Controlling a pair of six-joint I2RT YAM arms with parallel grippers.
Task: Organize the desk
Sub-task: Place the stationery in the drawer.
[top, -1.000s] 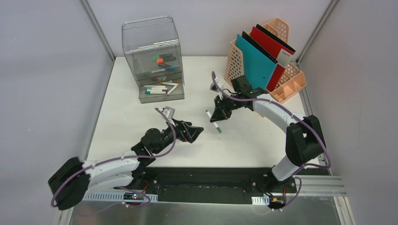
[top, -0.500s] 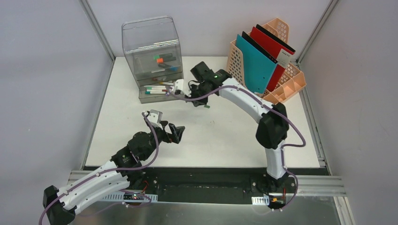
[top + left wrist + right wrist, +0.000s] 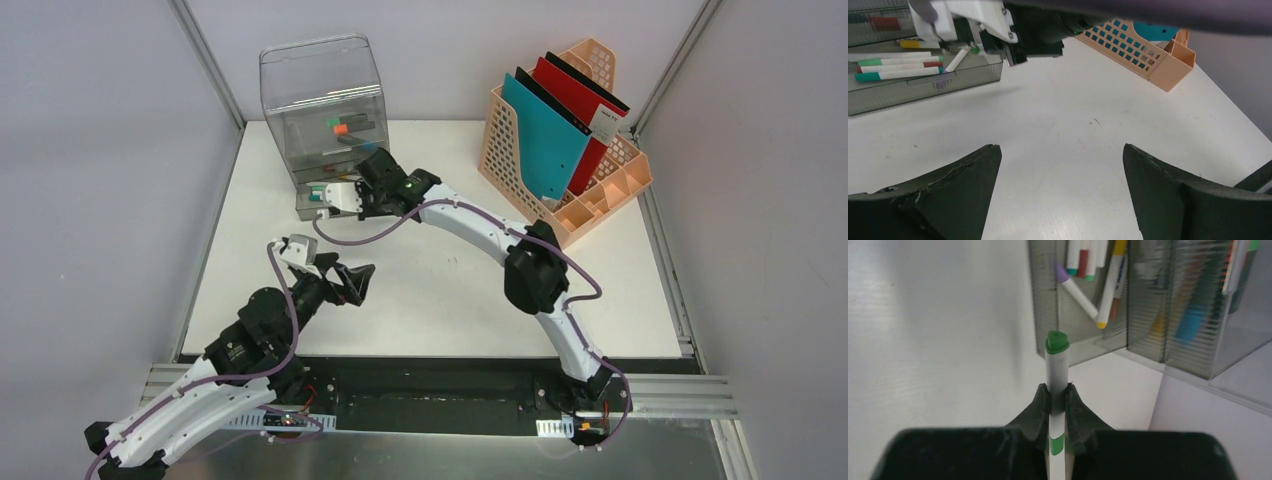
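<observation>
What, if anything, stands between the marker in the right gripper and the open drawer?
Nothing visible does. The right gripper holds the green-capped marker with its cap right at the open drawer, and no object sits in the gap. Loose markers already lie inside, so it would probably land among them.

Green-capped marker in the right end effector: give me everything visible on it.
The marker is a slim white barrel, plastic by the look, with a rounded-triangular green cap at its front and a green band further back. The right end effector is shut on it, its black fingers pinching the barrel from both sides just behind the cap. It is held off the desk, touching nothing else, with the cap pointing at the open bottom drawer. Whether the tip has passed the drawer's rim cannot be told.
</observation>
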